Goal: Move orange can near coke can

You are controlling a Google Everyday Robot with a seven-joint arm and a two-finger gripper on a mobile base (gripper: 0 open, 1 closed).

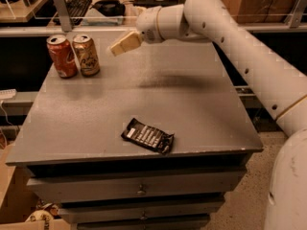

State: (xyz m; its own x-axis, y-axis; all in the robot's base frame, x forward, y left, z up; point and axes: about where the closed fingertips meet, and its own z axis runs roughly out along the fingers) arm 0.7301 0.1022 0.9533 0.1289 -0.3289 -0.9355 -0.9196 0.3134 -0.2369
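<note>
The orange can (pixel 86 54) stands upright at the back left of the grey table, golden-brown with a silver top. The red coke can (pixel 62 55) stands upright right beside it on its left, nearly touching. My gripper (pixel 122 43) hangs in the air to the right of the orange can, clear of it and a little above the tabletop, holding nothing. The white arm reaches in from the right.
A dark snack bag (pixel 147 135) lies near the front middle of the grey table (pixel 192 109). The table has drawers (pixel 139 188) below. A desk with a keyboard (pixel 76 6) stands behind. Boxes sit on the floor at the lower left.
</note>
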